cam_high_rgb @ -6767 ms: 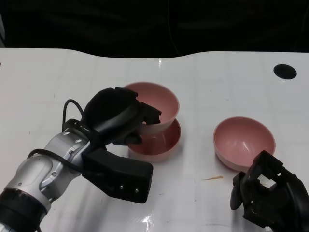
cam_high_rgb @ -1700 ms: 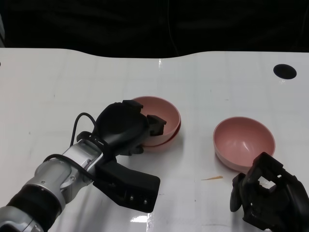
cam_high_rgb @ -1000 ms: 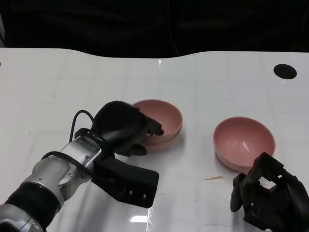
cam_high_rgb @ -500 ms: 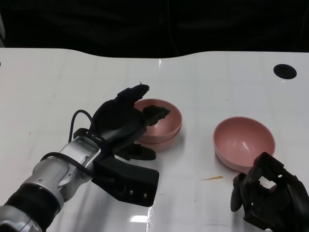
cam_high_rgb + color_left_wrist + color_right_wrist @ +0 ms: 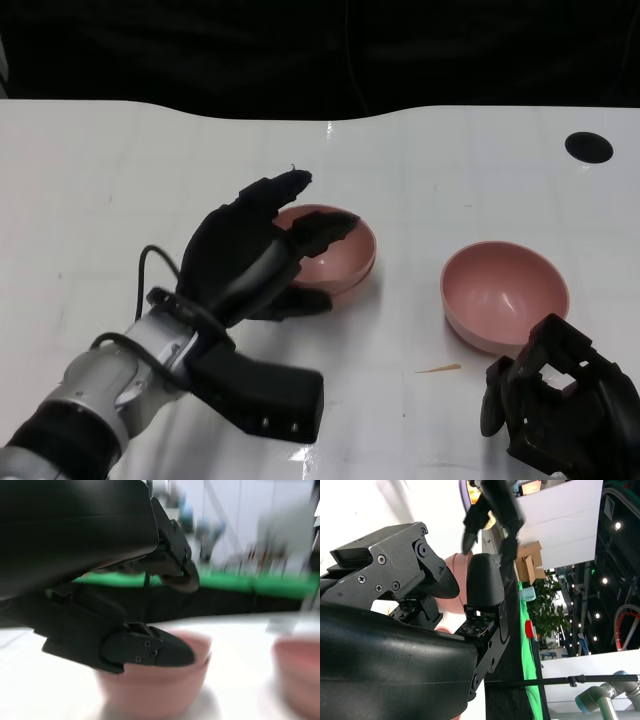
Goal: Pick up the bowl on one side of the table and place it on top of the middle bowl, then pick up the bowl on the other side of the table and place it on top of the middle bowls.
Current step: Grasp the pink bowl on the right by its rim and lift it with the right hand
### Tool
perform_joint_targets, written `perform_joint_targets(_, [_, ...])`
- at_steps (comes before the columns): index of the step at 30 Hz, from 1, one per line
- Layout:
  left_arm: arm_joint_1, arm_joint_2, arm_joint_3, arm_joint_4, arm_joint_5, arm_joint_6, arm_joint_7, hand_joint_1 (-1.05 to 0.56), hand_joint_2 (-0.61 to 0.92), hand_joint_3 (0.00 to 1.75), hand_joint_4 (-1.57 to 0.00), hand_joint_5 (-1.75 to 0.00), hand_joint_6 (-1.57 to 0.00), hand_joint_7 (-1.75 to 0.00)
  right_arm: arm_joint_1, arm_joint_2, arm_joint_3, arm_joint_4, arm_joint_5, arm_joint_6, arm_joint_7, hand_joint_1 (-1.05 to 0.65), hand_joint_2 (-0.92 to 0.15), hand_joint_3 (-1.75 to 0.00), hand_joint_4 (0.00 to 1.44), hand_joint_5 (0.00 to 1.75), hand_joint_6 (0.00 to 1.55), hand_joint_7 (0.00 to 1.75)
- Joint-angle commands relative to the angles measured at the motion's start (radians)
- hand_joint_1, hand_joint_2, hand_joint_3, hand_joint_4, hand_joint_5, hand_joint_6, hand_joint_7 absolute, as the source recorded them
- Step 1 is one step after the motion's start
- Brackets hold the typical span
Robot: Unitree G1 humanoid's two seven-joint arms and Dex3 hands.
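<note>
The left hand hovers with its fingers spread and nothing in them, fingertips over the near-left rim of the stack, the two pink bowls nested mid-table; whether a fingertip brushes the rim cannot be told. In the left wrist view the stack sits just under and beyond the fingers.

To the right, well apart from the stack, the right bowl stands upright on the table. It looks like light, stiff plastic with a smooth, probably slippery wall, so the rim is likely the best hold: fingers inside, thumb outside, on the near edge.

The right hand rests at the near-right edge, just beside that bowl's near rim but not touching it. Its fingers curl inward on nothing, so they would have to open first.
</note>
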Motion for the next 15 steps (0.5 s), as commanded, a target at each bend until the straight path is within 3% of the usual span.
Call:
perform_joint_targets(1, [0.06,0.034,0.056,0.004,-0.029,-0.13,0.228,-0.2,0.9,0.04,-0.96,-0.17,-1.04,-0.07,-0.008,-0.016,-0.016,0.007,0.01,-0.013,0.004,-0.02,-0.6,-1.26,0.94,1.75,0.64,1.69])
perform_joint_targets(3, [0.102,0.048,0.096,-0.019,-0.09,-0.214,0.228,-0.15,0.92,0.11,-1.01,-0.26,-1.1,-0.08,-0.009,-0.02,-0.018,0.007,0.016,-0.004,0.01,-0.02,-0.6,-1.26,0.94,1.75,0.64,1.69])
perform_joint_targets(5, [0.141,0.055,0.134,-0.044,-0.157,-0.287,0.2,-0.1,0.92,0.12,-0.85,-0.66,-1.16,-0.05,-0.009,-0.022,-0.02,0.006,0.019,0.003,0.014,-0.01,-0.61,-1.26,0.94,1.75,0.64,1.69])
perform_joint_targets(7, [0.209,0.066,0.184,-0.098,-0.278,-0.376,0.131,0.01,0.91,0.14,-0.77,-0.9,-1.22,-0.07,-0.01,-0.026,-0.022,0.005,0.02,0.008,0.017,-0.01,-0.61,-1.25,0.93,1.75,0.64,1.69])
perform_joint_targets(8, [0.245,0.068,0.208,-0.131,-0.342,-0.403,0.084,0.07,0.87,0.27,-0.74,-1.03,-1.25,-0.09,-0.01,-0.026,-0.024,0.006,0.021,0.008,0.018,-0.01,-0.61,-1.25,0.93,1.75,0.64,1.68])
perform_joint_targets(10, [0.306,0.07,0.243,-0.194,-0.451,-0.421,-0.014,0.12,0.67,0.73,-0.75,-1.12,-1.26,-0.17,-0.01,-0.028,-0.025,0.006,0.017,0.007,0.018,-0.01,-0.61,-1.24,0.93,1.75,0.64,1.68])
perform_joint_targets(11, [0.335,0.07,0.258,-0.228,-0.509,-0.414,-0.071,0.12,0.63,0.84,-0.76,-1.14,-1.26,-0.2,-0.011,-0.028,-0.026,0.007,0.017,0.006,0.02,-0.01,-0.61,-1.24,0.93,1.75,0.64,1.68])
perform_joint_targets(13, [0.405,0.072,0.285,-0.313,-0.654,-0.384,-0.199,0.13,0.56,1.07,-0.78,-1.22,-1.17,-0.46,-0.014,-0.031,-0.029,0.013,0.015,0.001,0.023,-0.02,-0.61,-1.23,0.93,1.75,0.64,1.67])
perform_joint_targets(14, [0.434,0.071,0.299,-0.35,-0.713,-0.363,-0.255,0.14,0.54,1.16,-0.79,-1.3,-1.05,-0.76,-0.015,-0.032,-0.031,0.016,0.015,-0.001,0.025,-0.02,-0.61,-1.22,0.93,1.75,0.64,1.67])
perform_joint_targets(15, [0.469,0.07,0.311,-0.404,-0.79,-0.322,-0.319,0.14,0.54,1.2,-0.79,-1.34,-0.98,-0.92,-0.015,-0.033,-0.032,0.015,0.014,0.002,0.024,-0.02,-0.61,-1.22,0.93,1.75,0.64,1.67])
